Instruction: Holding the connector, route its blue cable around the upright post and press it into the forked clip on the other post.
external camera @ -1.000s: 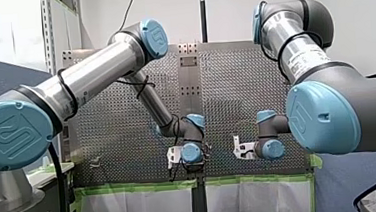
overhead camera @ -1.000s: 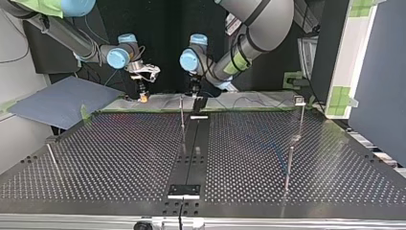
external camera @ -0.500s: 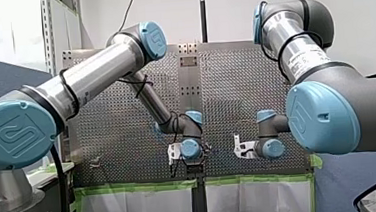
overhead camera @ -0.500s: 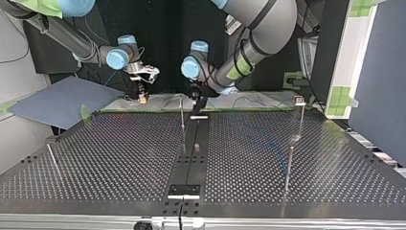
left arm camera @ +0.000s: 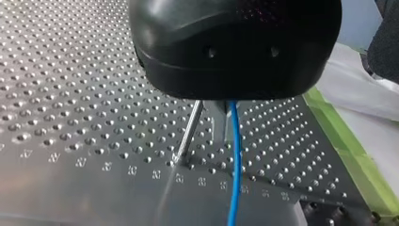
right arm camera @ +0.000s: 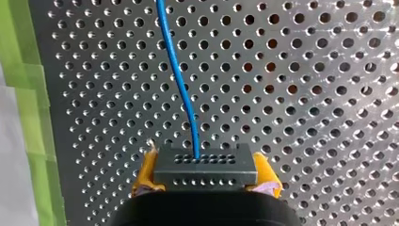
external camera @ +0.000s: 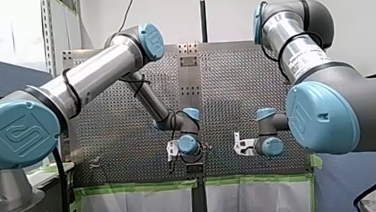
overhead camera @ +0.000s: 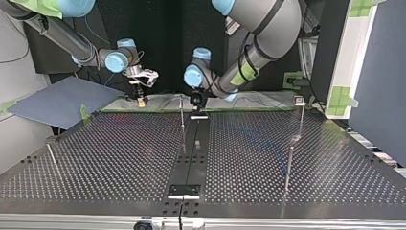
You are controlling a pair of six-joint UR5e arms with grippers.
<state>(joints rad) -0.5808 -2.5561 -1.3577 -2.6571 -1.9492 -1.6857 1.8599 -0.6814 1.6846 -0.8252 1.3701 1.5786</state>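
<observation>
Connector (right arm camera: 204,165), a dark grey block dotted with small holes, sits clenched between the yellow pads (right arm camera: 147,170) of my right pincer (right arm camera: 205,173), over the perforated table (right arm camera: 306,94). Its blue cable (right arm camera: 181,80) leaves the block's face and runs ahead of the pincer across the table in a gentle curve. A strip of green tape (right arm camera: 33,94) lies along the table's edge to one side.

In the top view my right pincer hangs at the table's far edge, left of the middle. My left pincer (overhead camera: 196,101) hangs near it at the middle of that edge, just beside a thin upright post (overhead camera: 182,117). In the left wrist view the blue cable comes out from under the black body of my left pincer and runs on across the table. The upright post stands just beside the cable and apart from it. Whether my left pincer is released or clenched on the cable I cannot tell. 2 more posts stand well apart at the top view's right.
</observation>
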